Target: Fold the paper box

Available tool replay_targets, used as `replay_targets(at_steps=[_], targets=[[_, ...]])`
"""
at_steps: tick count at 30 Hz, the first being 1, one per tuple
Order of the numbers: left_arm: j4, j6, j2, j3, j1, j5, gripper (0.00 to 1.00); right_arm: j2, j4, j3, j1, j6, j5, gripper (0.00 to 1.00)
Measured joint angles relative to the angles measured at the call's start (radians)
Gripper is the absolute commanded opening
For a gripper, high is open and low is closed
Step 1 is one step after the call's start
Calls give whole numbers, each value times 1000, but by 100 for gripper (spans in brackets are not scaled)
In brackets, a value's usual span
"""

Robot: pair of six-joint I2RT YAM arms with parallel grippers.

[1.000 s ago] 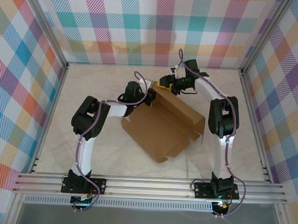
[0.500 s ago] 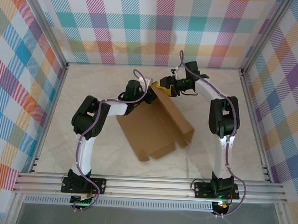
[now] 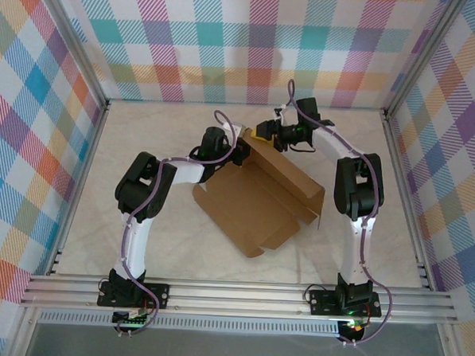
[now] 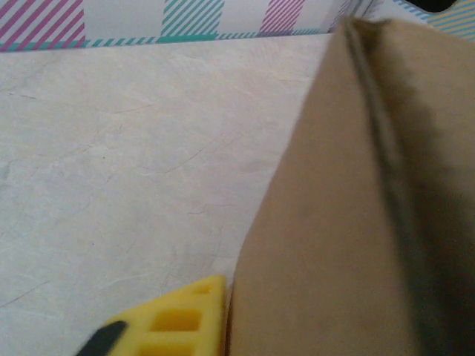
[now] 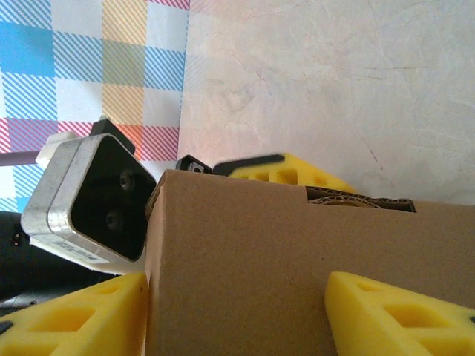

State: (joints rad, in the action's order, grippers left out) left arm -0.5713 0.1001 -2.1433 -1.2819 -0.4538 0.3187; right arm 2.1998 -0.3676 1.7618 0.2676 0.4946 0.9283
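The paper box (image 3: 260,203) is a brown cardboard sheet lying mid-table with its far wall folded upright. My left gripper (image 3: 239,150) is at that wall's far left corner. In the left wrist view one yellow finger (image 4: 182,322) presses flat against the cardboard (image 4: 356,222), which hides the other finger. My right gripper (image 3: 263,136) meets the same corner from the right. In the right wrist view its jaws (image 5: 237,280) stand open, and the wall (image 5: 245,245) runs on past the right finger (image 5: 401,315). Beyond the wall's top edge I see the left gripper's finger (image 5: 286,169).
The pale stone-look table (image 3: 144,141) is ringed by plaid walls (image 3: 32,135). An aluminium rail (image 3: 231,293) carrying both arm bases runs along the near edge. Bare table lies left of the box and in front of it.
Half a second ago the box had swung left toward the left arm. Now it lies back to the right, much as a second ago. Both grippers stay at the far corner.
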Motion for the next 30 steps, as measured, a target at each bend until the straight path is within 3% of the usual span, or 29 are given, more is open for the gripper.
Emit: replay_targets(at_steps=[17,19,21,23,30], targets=[[18,130,0,2,1,-29,48,-3,-21,-8,4,22,23,63],[13,138,0,10,1,-28,36,-3,-23,-8,5,26,24,63],[11,135,0,14,1,-20,9,-3,-21,-8,5,30,23,63],[12,114,0,14,0,4,0,-3,-2,-8,3,30,6,63],[12,70,2,17,-5,3,0,-18,24,-24,-7,38,-13,72]])
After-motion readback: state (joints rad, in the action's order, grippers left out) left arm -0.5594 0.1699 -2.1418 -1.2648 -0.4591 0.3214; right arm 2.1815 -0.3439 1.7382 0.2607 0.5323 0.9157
